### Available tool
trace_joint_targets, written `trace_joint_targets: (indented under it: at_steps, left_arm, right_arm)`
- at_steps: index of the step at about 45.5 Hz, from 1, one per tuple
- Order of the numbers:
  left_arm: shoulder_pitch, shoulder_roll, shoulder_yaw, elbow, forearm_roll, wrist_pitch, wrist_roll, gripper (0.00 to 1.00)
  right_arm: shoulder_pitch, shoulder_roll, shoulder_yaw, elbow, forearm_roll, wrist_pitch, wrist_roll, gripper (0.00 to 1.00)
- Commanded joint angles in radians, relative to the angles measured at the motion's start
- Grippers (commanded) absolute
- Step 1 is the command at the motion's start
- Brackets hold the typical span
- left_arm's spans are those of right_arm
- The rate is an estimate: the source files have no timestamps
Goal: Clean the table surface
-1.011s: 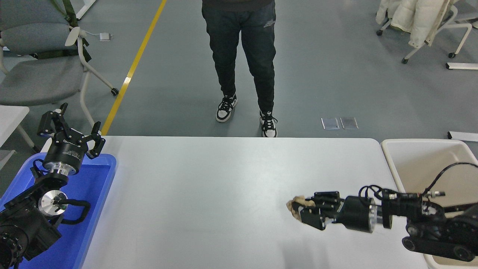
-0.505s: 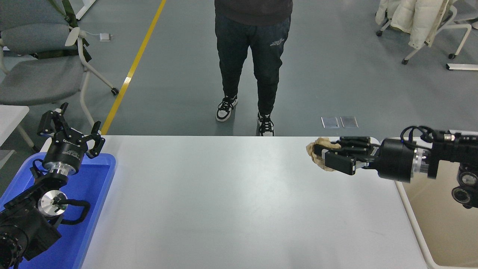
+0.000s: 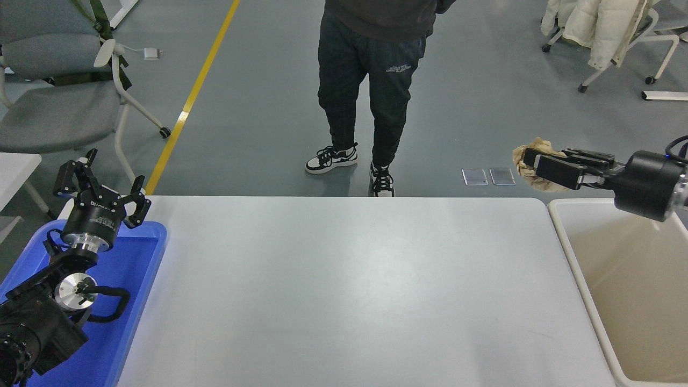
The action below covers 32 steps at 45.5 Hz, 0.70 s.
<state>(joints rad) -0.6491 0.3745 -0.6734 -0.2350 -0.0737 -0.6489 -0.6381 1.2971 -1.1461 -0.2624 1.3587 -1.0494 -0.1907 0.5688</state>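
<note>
The white table surface [image 3: 344, 290] fills the middle of the head view and is bare. My right gripper [image 3: 532, 162] is raised high at the right, beyond the table's far right corner, shut on a crumpled tan paper wad [image 3: 529, 151]. The wad sticks out past the fingertips, to the left of the beige bin. My left gripper [image 3: 102, 185] is parked at the lower left above the blue tray, fingers spread open and holding nothing.
A blue tray [image 3: 134, 279] lies along the table's left edge under the left arm. A beige bin [image 3: 629, 279] stands at the right edge. A person [image 3: 371, 80] stands at the far side. Chairs stand on the floor at both back corners.
My right arm has lifted the paper wad off the table, carrying it up and to the right, towards the bin. The person has shifted slightly right. The left arm has not moved.
</note>
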Motion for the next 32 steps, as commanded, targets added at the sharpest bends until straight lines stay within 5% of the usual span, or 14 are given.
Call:
trace_joint_targets:
  at_steps: [1,32]
  left_arm:
    - [0.000,0.000,0.000,0.000,0.000,0.000,0.000,1.00]
    - [0.000,0.000,0.000,-0.001,0.000,0.002,0.000,1.00]
  right_arm:
    - [-0.156,0.000,0.018,-0.180,0.212,-0.067,0.046,0.00]
    - [-0.614,0.362,0.149,-0.851,0.677,-0.089,0.045,0.00]
